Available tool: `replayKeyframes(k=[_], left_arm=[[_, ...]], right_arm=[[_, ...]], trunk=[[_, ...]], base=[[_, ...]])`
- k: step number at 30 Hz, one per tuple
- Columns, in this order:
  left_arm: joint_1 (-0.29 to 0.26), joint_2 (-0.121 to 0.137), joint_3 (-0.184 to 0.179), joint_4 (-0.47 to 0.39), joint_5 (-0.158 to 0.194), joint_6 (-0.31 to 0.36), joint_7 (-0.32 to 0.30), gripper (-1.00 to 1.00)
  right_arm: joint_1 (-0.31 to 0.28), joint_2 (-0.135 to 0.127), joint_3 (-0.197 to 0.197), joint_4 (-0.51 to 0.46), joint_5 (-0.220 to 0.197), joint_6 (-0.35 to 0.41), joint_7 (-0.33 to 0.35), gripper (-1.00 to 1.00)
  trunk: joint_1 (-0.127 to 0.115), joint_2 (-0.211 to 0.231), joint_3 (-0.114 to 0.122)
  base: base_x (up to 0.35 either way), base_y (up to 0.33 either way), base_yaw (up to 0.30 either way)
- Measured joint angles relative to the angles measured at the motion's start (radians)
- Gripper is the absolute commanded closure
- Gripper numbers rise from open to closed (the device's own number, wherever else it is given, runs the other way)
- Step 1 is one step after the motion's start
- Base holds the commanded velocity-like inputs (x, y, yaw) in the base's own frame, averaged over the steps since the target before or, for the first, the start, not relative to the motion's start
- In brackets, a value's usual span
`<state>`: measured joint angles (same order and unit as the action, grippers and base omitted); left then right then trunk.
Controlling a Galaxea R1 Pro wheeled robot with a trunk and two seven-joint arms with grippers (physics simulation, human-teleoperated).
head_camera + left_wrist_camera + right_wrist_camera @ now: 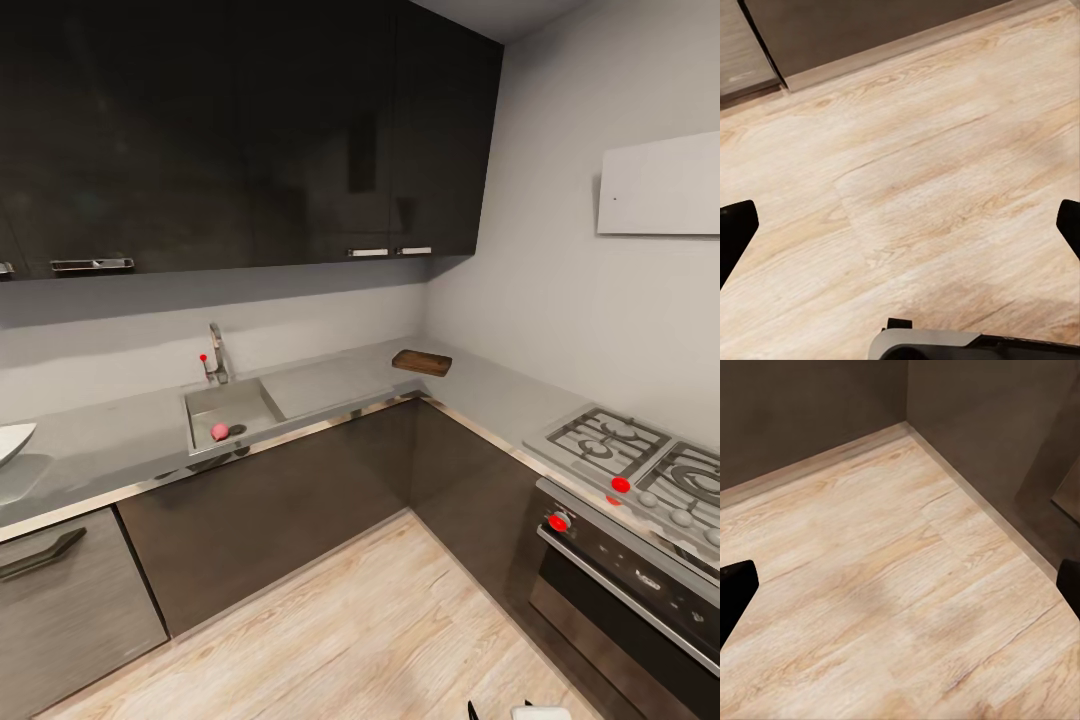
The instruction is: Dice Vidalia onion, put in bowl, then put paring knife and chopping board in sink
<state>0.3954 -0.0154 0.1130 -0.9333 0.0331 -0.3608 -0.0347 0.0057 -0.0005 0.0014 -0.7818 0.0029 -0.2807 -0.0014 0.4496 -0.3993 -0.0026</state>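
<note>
Pink onion [219, 431] lies in the sink [232, 404] beside the drain, under the faucet [216, 353]. Along the grey desk [110, 440], the chopping board [421, 362] sits in the corner and the white bowl [12, 441] at the far left. Left pincer [900, 225] and right pincer [900, 585] both hang spread wide and empty over the wooden floor [380, 620].
</note>
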Motion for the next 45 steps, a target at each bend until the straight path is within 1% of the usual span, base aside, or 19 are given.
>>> replayKeyframes(k=[8, 12, 15, 18, 20, 22, 23, 26, 28, 29, 32, 34, 35, 37, 38, 39, 42, 44, 45], left_arm=[[0.000, 0.001, 0.000, 0.001, 0.000, 0.000, 0.000, -1.00], [0.000, 0.001, 0.000, 0.001, 0.001, 0.000, 0.000, -1.00], [0.000, 0.001, 0.000, 0.005, 0.001, 0.000, 0.000, -1.00], [0.000, 0.001, 0.000, 0.015, 0.001, 0.000, 0.000, -1.00], [0.000, 0.001, 0.000, 0.025, 0.001, 0.000, 0.000, -1.00], [0.000, 0.001, 0.000, 0.032, 0.000, 0.000, 0.000, -1.00], [0.000, 0.001, 0.000, 0.036, 0.000, 0.000, 0.000, -1.00], [0.000, 0.001, 0.000, 0.039, 0.000, 0.000, 0.000, -1.00], [0.000, 0.002, 0.000, 0.041, 0.001, 0.000, 0.000, -1.00], [0.000, 0.002, 0.000, 0.041, 0.001, 0.000, -0.001, -1.00], [0.000, 0.002, 0.000, 0.042, 0.001, 0.000, -0.002, -1.00], [0.000, 0.002, 0.000, 0.043, 0.002, 0.001, -0.002, -1.00], [0.000, 0.002, 0.000, 0.043, 0.002, 0.001, -0.002, -1.00], [0.000, 0.002, 0.000, 0.045, 0.002, 0.001, -0.003, -1.00], [0.000, 0.002, 0.000, 0.048, 0.002, 0.001, -0.003, -1.00], [0.000, 0.002, 0.000, 0.049, 0.001, 0.001, -0.003, -1.00], [0.000, 0.002, 0.000, 0.051, 0.001, 0.001, -0.004, -1.00], [0.000, 0.002, 0.000, 0.050, 0.000, 0.001, -0.004, -1.00], [0.000, 0.002, 0.000, 0.050, 0.000, 0.001, -0.004, -1.00]], right_arm=[[0.000, 0.002, -0.001, 0.004, 0.001, 0.002, -0.003, -1.00], [0.000, 0.010, -0.001, -0.005, 0.004, 0.008, -0.014, -1.00], [-0.005, 0.013, -0.001, -0.020, 0.005, 0.022, -0.042, -1.00], [-0.021, 0.015, -0.001, -0.055, 0.005, 0.066, -0.087, -1.00], [-0.036, 0.015, -0.001, -0.107, 0.005, 0.123, -0.118, -1.00], [-0.049, 0.015, -0.001, -0.179, 0.006, 0.202, -0.140, -1.00], [-0.057, 0.015, -0.001, -0.230, 0.006, 0.261, -0.149, -1.00], [-0.077, 0.014, 0.000, -0.346, 0.006, 0.380, -0.163, -1.00], [-0.103, 0.014, 0.000, -0.453, 0.006, 0.489, -0.183, -1.00], [-0.113, 0.013, 0.000, -0.478, 0.006, 0.515, -0.190, -1.00], [-0.179, 0.013, 0.000, -0.558, 0.006, 0.626, -0.240, -1.00], [-0.276, 0.013, 0.000, -0.590, 0.006, 0.734, -0.296, -1.00], [-0.299, 0.012, 0.000, -0.594, 0.005, 0.757, -0.305, -1.00], [-0.388, 0.012, 0.000, -0.601, 0.005, 0.844, -0.332, -1.00], [-0.472, 0.012, 0.000, -0.601, 0.004, 0.921, -0.348, -1.00], [-0.511, 0.012, 0.000, -0.600, 0.004, 0.941, -0.351, -1.00], [-0.653, 0.012, 0.000, -0.576, 0.003, 1.046, -0.358, -1.00], [-0.779, 0.012, 0.000, -0.469, 0.003, 1.096, -0.359, -1.00], [-0.812, 0.012, 0.000, -0.434, 0.002, 1.104, -0.359, -1.00]], trunk=[[0.000, 0.000, 0.000], [0.000, 0.000, 0.000], [0.000, 0.000, 0.000], [0.000, 0.000, 0.000], [0.000, 0.000, 0.000], [0.000, 0.000, 0.000], [0.000, 0.000, 0.000], [0.000, 0.000, 0.000], [0.000, 0.000, 0.000], [0.000, 0.000, 0.000], [0.000, 0.000, 0.000], [0.000, 0.000, 0.000], [0.000, 0.000, 0.000], [0.000, 0.000, 0.000], [0.000, 0.000, 0.000], [0.000, 0.000, 0.000], [0.000, 0.000, 0.000], [0.000, 0.000, 0.000], [0.000, 0.000, 0.000]], base=[[0.000, 0.000, 0.000], [0.000, 0.000, 0.000], [0.000, 0.000, 0.000], [0.000, 0.000, 0.000], [0.000, 0.000, 0.000], [0.000, 0.000, 0.000], [0.000, 0.000, 0.000], [0.000, 0.000, 0.000], [0.000, 0.000, 0.000], [0.000, 0.000, 0.000], [0.000, 0.000, 0.000], [0.000, 0.000, 0.000], [0.007, 0.000, 0.000], [0.079, 0.000, 0.000], [0.139, 0.000, 0.000], [0.179, 0.000, 0.000], [0.244, 0.000, 0.000], [0.291, 0.000, 0.000], [0.303, 0.000, 0.000]])
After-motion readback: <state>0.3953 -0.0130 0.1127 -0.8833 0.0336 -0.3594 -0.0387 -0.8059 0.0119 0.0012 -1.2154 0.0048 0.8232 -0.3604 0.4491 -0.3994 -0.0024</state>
